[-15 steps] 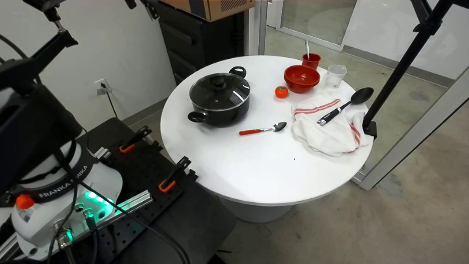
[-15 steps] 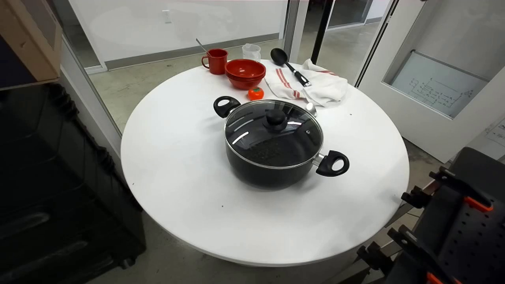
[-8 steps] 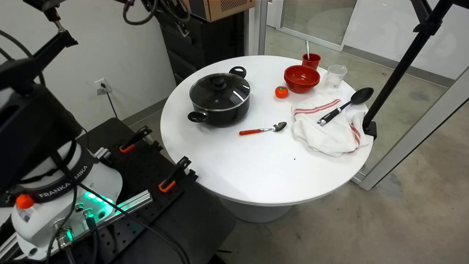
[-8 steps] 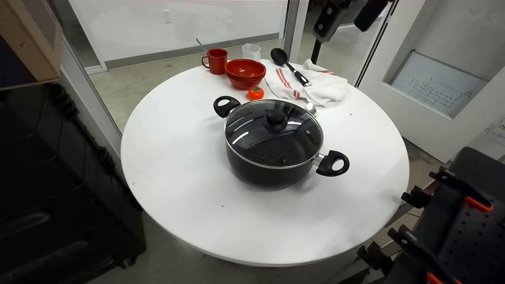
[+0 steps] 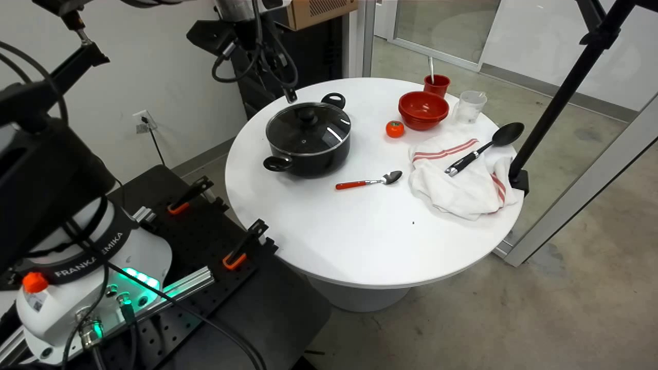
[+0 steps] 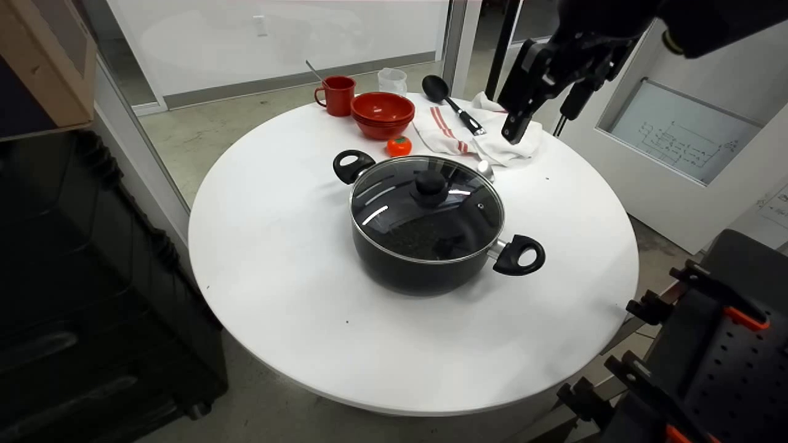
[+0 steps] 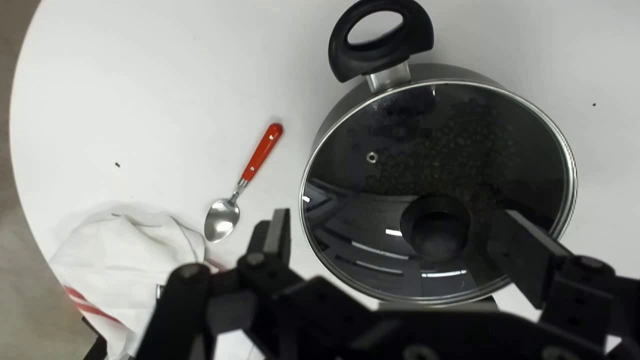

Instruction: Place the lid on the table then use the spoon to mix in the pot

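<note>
The clear glass lid [image 5: 293, 131] with its dark knob sits on the black pot [image 5: 321, 163], also in the other views, the lid [image 6: 406, 212] on the pot [image 6: 418, 277] and the lid [image 7: 450, 150] in the wrist view. Dark small pieces show through the glass. The red-handled spoon [image 5: 354, 184] lies on the white round table [image 5: 349, 231]; in an exterior view the pot hides all but its bowl [image 6: 485, 170]. My gripper [image 6: 542, 123] is open and empty, in the air above the table. In the wrist view the lid knob appears between the spread fingers [image 7: 395, 217], not touched.
A white towel [image 5: 452, 190] with a black serving spoon [image 5: 465, 162] lies past the small spoon. A tomato [image 5: 395, 129], red bowls [image 5: 423, 110], a red mug [image 5: 436, 86] and a clear cup [image 5: 470, 107] stand near the far edge. The pot's handles [image 6: 519, 255] stick out sideways.
My gripper has come down into both exterior views and moved towards the pot, its fingers spread. The lid, pot, spoon and other things have not moved.
</note>
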Motion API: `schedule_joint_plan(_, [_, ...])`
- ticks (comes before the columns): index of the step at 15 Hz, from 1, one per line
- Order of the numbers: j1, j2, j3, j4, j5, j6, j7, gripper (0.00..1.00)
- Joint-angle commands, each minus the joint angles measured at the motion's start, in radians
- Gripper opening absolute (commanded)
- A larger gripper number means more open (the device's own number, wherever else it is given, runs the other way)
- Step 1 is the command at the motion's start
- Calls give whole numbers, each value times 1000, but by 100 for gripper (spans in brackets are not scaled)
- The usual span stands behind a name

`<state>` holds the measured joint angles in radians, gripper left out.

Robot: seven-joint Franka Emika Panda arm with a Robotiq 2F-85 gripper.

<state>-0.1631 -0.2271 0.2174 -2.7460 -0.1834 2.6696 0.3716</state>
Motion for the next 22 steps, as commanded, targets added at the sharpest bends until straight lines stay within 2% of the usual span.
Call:
schedule_joint_plan(1, [64,96,-30,77,42,-73,35,100])
schedule_joint_plan(3, [97,135,-43,111,80,-87,37,100])
schedule_joint_plan(8, [168,201,-68,158,161,10,-5,100])
schedule_joint_plan(11, [186,242,-80,165,141,48,7,100])
schedule_joint_plan(17, [217,325,-105,154,120,178,8,93])
schedule_joint_plan(22, [264,392,-126,204,125,246,13,95])
